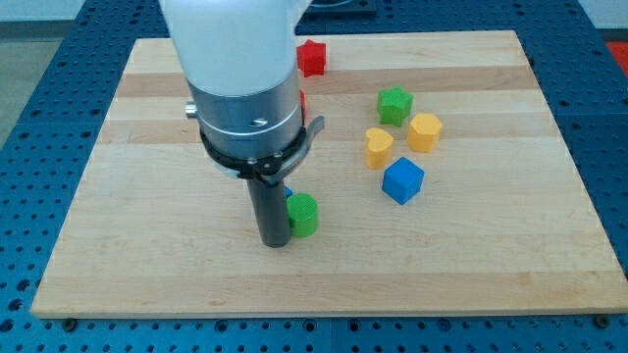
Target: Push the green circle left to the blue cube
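The green circle sits near the front middle of the counter. My tip touches its left side. There are no jaws, just a rod. The blue cube is well apart, to the right and a bit farther back, so I think the job is not done. A bit of blue peeks out behind the rod; I cannot tell what it is. The yellow heart, yellow block, green star and red star stand farther back.

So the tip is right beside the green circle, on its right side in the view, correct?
Not quite. The camera view shows my tip right beside the green circle, but on its left side, not its right.
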Controlling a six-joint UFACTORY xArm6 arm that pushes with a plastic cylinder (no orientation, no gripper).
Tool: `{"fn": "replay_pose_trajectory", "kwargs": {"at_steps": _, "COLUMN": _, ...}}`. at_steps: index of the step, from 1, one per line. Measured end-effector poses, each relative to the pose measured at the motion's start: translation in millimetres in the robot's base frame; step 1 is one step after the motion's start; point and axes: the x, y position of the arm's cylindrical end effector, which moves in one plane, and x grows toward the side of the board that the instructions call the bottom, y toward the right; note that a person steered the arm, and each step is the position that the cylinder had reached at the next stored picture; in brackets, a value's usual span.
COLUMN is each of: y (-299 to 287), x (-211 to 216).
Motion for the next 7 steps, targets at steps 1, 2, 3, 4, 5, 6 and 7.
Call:
{"fn": "replay_pose_trajectory", "kwargs": {"at_steps": 1, "y": 6, "x": 0}}
{"fn": "replay_pose_trajectory", "kwargs": {"at_steps": 2, "y": 6, "x": 0}}
{"fn": "replay_pose_trajectory", "kwargs": {"at_steps": 3, "y": 6, "x": -4}}
{"fn": "replay_pose_trajectory", "kwargs": {"at_steps": 4, "y": 6, "x": -12}}
{"fn": "replay_pose_trajectory", "kwargs": {"at_steps": 5, "y": 12, "x": -19}}
{"fn": "replay_pose_trajectory", "kwargs": {"at_steps": 6, "y": 18, "x": -27}}
{"fn": "replay_pose_trajectory", "kwargs": {"at_steps": 7, "y": 19, "x": -28}}
